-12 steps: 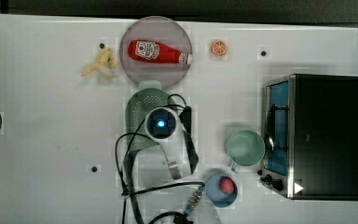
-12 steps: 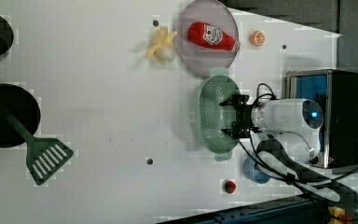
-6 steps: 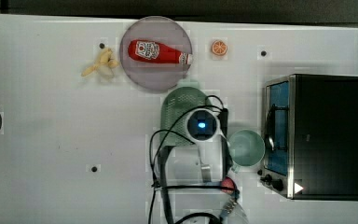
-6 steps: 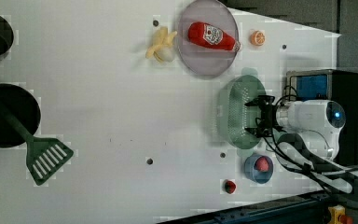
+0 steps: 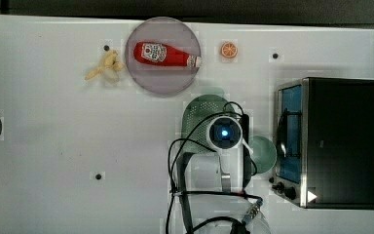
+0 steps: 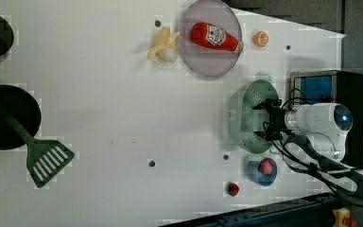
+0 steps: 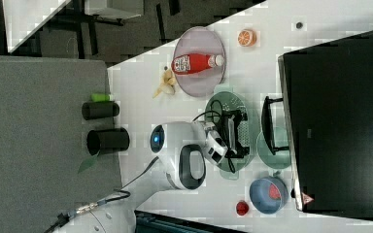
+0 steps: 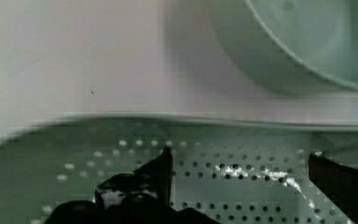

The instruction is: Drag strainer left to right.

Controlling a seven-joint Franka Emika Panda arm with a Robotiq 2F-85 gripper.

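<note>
in the top view the strainer (image 5: 198, 119) lies just below the plate (image 5: 163, 56), long axis up and down, the claw (image 8: 240, 170) set wide inside its bowl, the mug (image 5: 264, 153) close on the top view's right, hemming the drag.

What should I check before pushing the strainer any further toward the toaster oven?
1. Fingers inside the strainer bowl: ok.
2. Gripper open, nothing clamped: ok.
3. Gap between strainer and mug: not ok, nearly touching in the wrist view.
4. Strainer clear of the plate with the ketchup bottle: ok.
5. Room before the toaster oven: not ok, mug in between.
6. Cable snagging: cannot tell.
</note>
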